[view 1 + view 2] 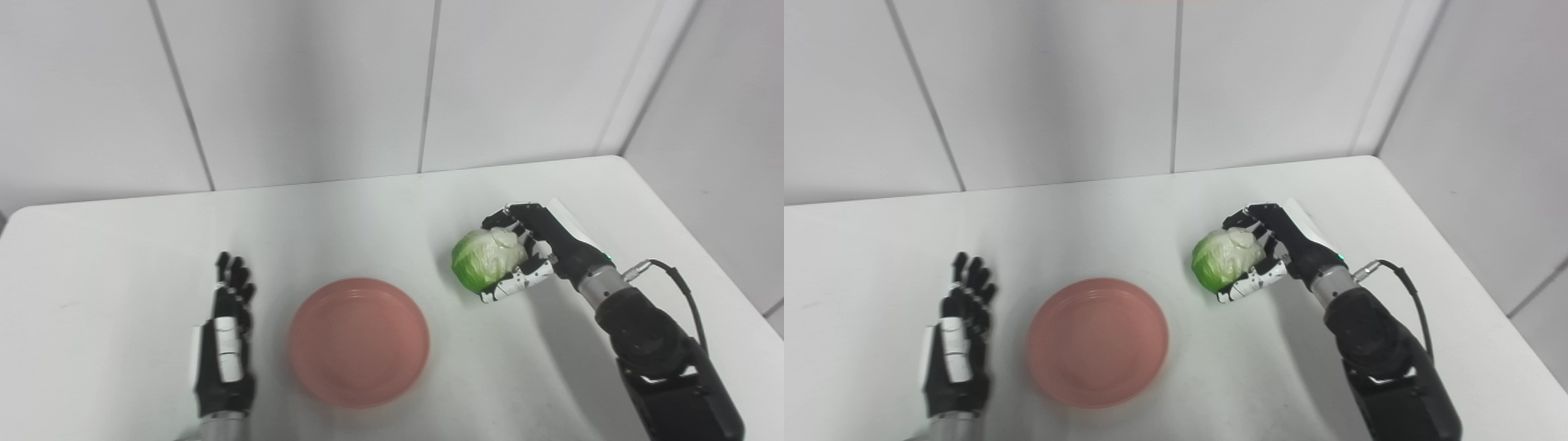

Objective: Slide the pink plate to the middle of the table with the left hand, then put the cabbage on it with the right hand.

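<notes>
The pink plate is seen lying flat near the middle of the white bench, empty, with the left robot hand resting just beside its left rim, fingers stretched out and apart, nothing held. The cabbage is found to the right of the plate and a little farther back, clamped in the right robot hand, whose fingers are curled over its top and far side while the thumb is pressed under its near side. Whether the cabbage is lifted clear of the bench or only resting on it cannot be told. The cabbage is judged light and somewhat yielding, with loose pale leaves that could slip or tear, so a broad wrap around its widest part is favoured over a pinch. The plate is judged stiff and smooth, easily slid by its rim. In the left eye view more bench is shown left of the left robot hand; in the right eye view more of the side wall is shown.
</notes>
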### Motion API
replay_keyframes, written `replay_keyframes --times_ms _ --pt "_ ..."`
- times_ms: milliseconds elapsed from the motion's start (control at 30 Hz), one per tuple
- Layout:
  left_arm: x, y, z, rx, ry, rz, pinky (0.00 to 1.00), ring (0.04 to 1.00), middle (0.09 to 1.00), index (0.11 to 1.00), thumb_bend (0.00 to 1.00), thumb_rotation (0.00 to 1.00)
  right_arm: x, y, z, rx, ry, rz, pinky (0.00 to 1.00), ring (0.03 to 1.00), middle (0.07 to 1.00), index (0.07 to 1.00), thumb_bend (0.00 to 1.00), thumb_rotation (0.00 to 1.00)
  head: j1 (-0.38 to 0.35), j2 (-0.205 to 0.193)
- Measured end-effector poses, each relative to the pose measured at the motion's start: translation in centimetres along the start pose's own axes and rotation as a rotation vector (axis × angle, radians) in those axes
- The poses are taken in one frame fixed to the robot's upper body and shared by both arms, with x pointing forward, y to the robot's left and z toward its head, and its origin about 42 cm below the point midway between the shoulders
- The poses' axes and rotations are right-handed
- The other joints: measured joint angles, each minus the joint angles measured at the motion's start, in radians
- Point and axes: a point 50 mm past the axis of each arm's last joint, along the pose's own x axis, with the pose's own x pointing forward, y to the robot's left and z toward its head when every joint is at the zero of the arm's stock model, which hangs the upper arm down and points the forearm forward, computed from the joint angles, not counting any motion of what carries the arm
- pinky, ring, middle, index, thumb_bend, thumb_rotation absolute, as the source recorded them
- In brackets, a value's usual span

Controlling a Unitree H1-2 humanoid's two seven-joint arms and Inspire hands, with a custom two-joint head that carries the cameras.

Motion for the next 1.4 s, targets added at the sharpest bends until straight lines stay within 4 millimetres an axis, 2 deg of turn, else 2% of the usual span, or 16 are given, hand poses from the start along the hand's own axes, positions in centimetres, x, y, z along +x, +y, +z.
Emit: replay_keyframes --times_ms 67,267,467,700,833,1067,1400 --pt "-0.2 -0.3 -0.1 0.013 0.012 0.006 1.00 1.000 1.000 1.000 0.78 1.00 0.6 0.2 0.9 -0.006 -0.050 0.032 0.31 0.391 0.472 0.535 0.52 0.00 0.073 0.026" --pt "-0.8 -0.7 -0.1 0.027 0.043 0.001 1.00 1.000 1.000 1.000 0.80 1.00 2.1 0.6 3.5 -0.011 -0.181 0.092 0.28 0.384 0.476 0.533 0.51 0.00 0.147 0.044" --pt "-0.9 -1.1 -0.2 0.039 0.063 -0.001 1.00 1.000 1.000 1.000 0.81 1.00 2.4 2.0 4.9 -0.006 -0.236 0.179 0.27 0.382 0.488 0.527 0.51 0.00 0.202 0.066" --pt "-1.1 -1.6 -0.3 0.065 0.082 -0.017 1.00 1.000 1.000 1.000 0.82 1.00 2.5 4.0 7.0 -0.007 -0.304 0.258 0.29 0.386 0.498 0.523 0.51 0.00 0.224 0.077" --pt "-1.1 -1.7 -0.2 0.077 0.089 -0.013 1.00 1.000 1.000 1.000 0.81 1.00 2.6 5.7 7.9 0.000 -0.329 0.305 0.29 0.387 0.508 0.520 0.51 0.00 0.233 0.081" --pt "-1.0 -1.7 -0.2 0.083 0.090 -0.003 1.00 1.000 1.000 1.000 0.81 1.00 2.5 7.7 9.1 -0.057 -0.338 0.363 0.29 0.378 0.492 0.530 0.51 0.00 0.245 0.086" --pt "-1.0 -1.6 -0.2 0.081 0.089 -0.001 1.00 1.000 1.000 1.000 0.82 1.00 3.2 10.3 8.3 -0.120 -0.305 0.410 0.34 0.398 0.493 0.520 0.52 0.00 0.236 0.086"
